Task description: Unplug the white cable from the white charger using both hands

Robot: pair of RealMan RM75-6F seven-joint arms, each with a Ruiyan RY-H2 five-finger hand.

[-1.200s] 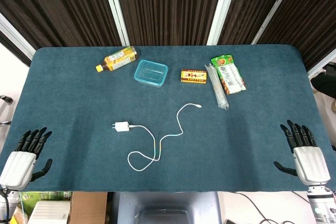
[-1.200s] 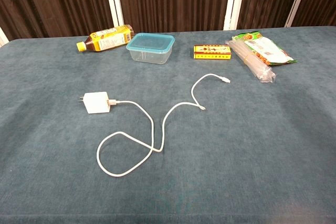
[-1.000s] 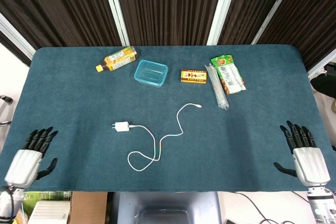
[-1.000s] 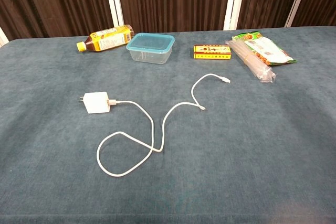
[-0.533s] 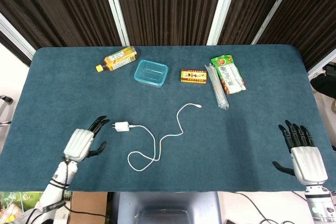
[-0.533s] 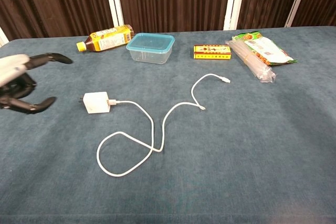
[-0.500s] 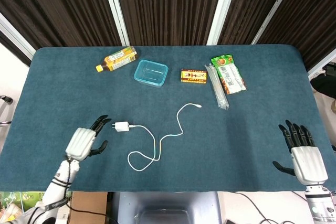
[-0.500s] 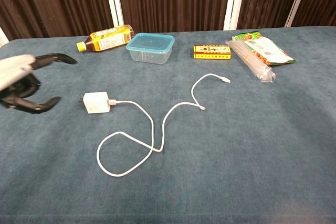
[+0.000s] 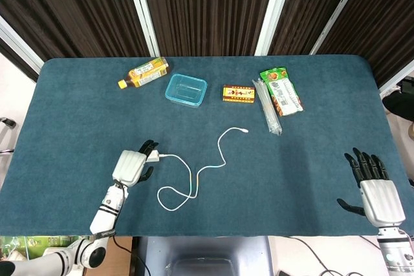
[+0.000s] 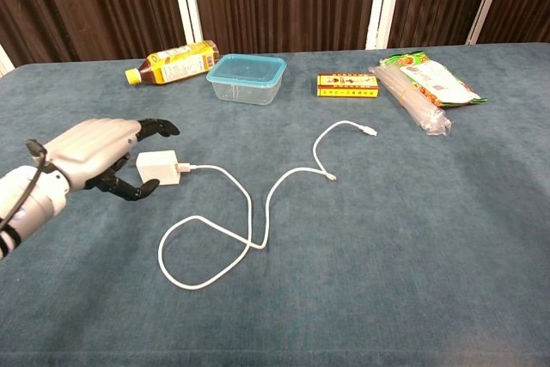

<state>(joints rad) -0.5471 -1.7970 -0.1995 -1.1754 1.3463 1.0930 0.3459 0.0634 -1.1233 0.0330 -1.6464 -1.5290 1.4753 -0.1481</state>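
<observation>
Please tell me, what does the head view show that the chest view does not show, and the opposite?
Only the head view shows the right hand, open at the near right table edge, far from the cable.

Only the chest view shows clearly that the left hand has fingers apart around the white charger without closing on it.

Both show the white cable plugged into the charger and looping across the table, plus the bottle, the plastic container, the small box and the snack packets.
</observation>
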